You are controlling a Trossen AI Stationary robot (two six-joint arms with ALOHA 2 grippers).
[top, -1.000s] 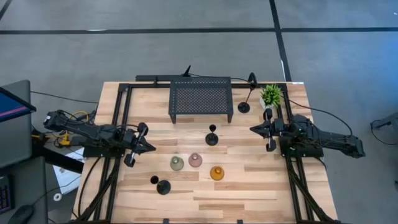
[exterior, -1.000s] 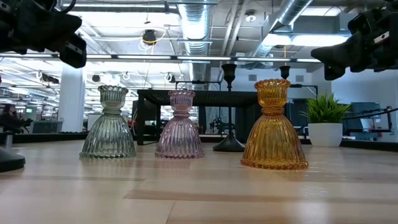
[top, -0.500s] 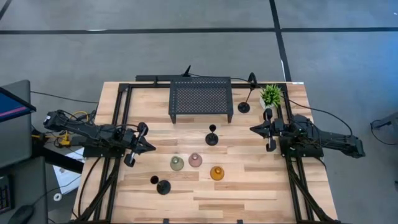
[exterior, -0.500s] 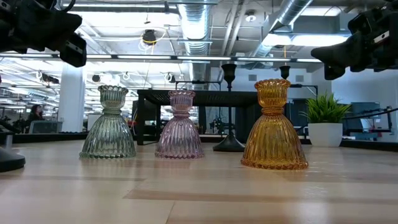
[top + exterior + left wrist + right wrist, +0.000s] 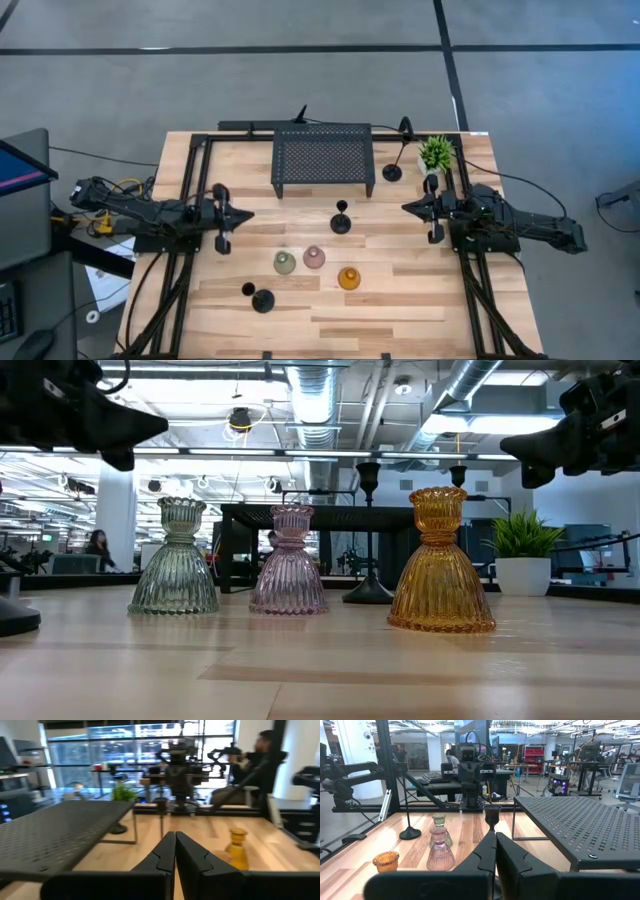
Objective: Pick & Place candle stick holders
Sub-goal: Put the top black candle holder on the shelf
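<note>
Three squat holders stand on their bases mid-table: green, pink, amber. One black thin-stemmed holder stands behind them, a taller one beside the plant, and a third near the front left. My left gripper is shut and empty above the table's left part, pointing right. My right gripper is shut and empty above the right part, pointing left. The left wrist view shows the amber holder. The right wrist view shows the pink one.
A black perforated rack stands at the far middle, with a small potted plant to its right. Black frame rails run along both sides of the table. A person sits beyond the table's right edge.
My left gripper has swung a little toward the table's far edge and has turned the same way. It still points toward the right. Nothing on the table has moved.
</note>
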